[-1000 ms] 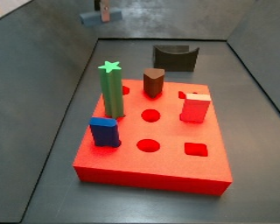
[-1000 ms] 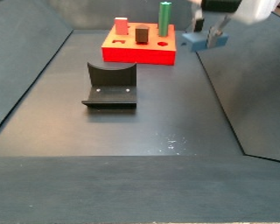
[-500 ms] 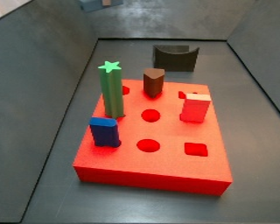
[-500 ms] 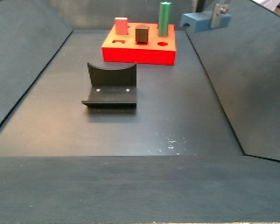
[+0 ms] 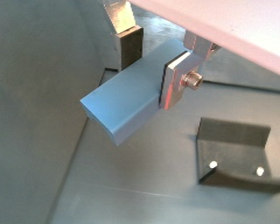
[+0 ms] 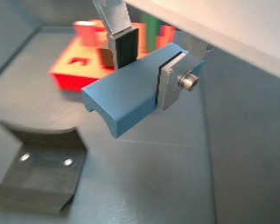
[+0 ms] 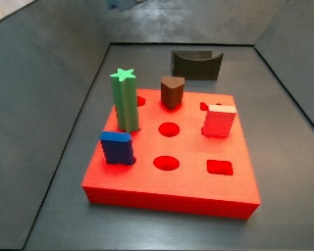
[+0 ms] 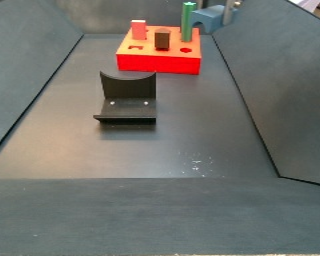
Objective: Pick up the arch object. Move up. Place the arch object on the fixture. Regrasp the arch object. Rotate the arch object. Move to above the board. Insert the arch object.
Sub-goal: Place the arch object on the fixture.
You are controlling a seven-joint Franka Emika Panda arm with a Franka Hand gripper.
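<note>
My gripper (image 5: 152,66) is shut on the arch object (image 5: 129,103), a slate blue-grey prism held crosswise between the silver fingers and high above the floor; both wrist views show this (image 6: 149,63). The curved notch of the arch object (image 6: 122,98) shows on one face. In a side view the arch object (image 8: 214,14) hangs near the top edge, beside the green post. The fixture (image 8: 127,97) stands on the floor, apart from the red board (image 8: 160,62). In a side view only a sliver of the arch object (image 7: 117,3) shows at the top edge.
On the board (image 7: 173,172) stand a green star-topped post (image 7: 125,98), a short blue block (image 7: 117,147), a brown peg (image 7: 172,93) and a red block (image 7: 219,120), with several open holes. The fixture (image 7: 195,65) stands behind the board. Slanted grey walls enclose the floor.
My gripper has risen with the arch object in it, moving up and almost out of both side views. Nothing else has moved.
</note>
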